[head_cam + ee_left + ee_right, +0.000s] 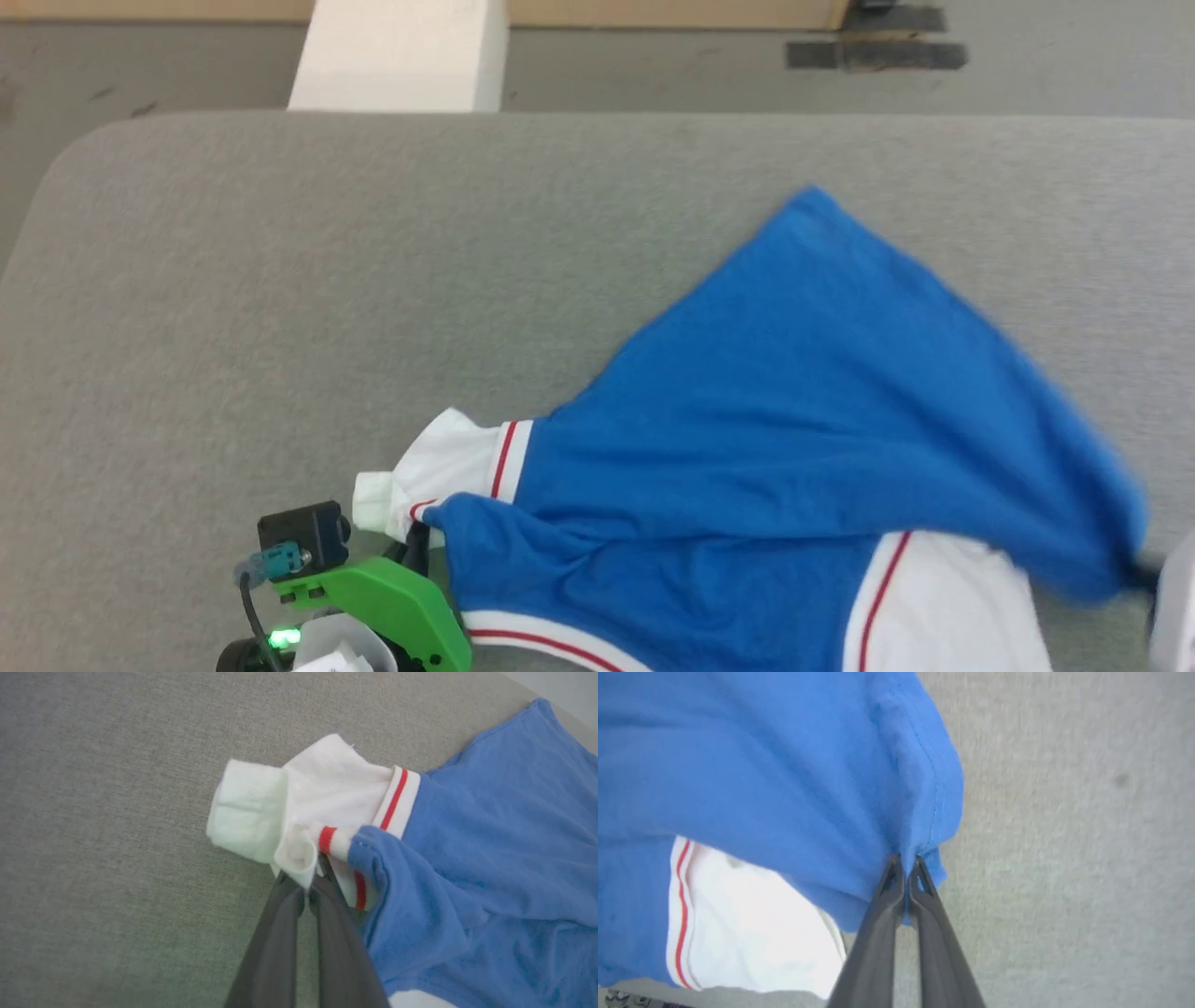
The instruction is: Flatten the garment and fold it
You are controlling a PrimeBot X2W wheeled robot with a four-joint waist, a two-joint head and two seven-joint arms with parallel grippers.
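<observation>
Blue garment (pixel 803 401) spanning lower left to lower right, left gripper (pixel 312 891) clamping its white cuff (pixel 296 851), right gripper (pixel 906 865) its blue hem (pixel 934 812).

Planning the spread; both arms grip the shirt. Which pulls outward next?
Left, probably: its jaws pinch the crumpled white sleeve of the garment, bare table beside it. The right jaws hold a blue edge already drawn out.
</observation>
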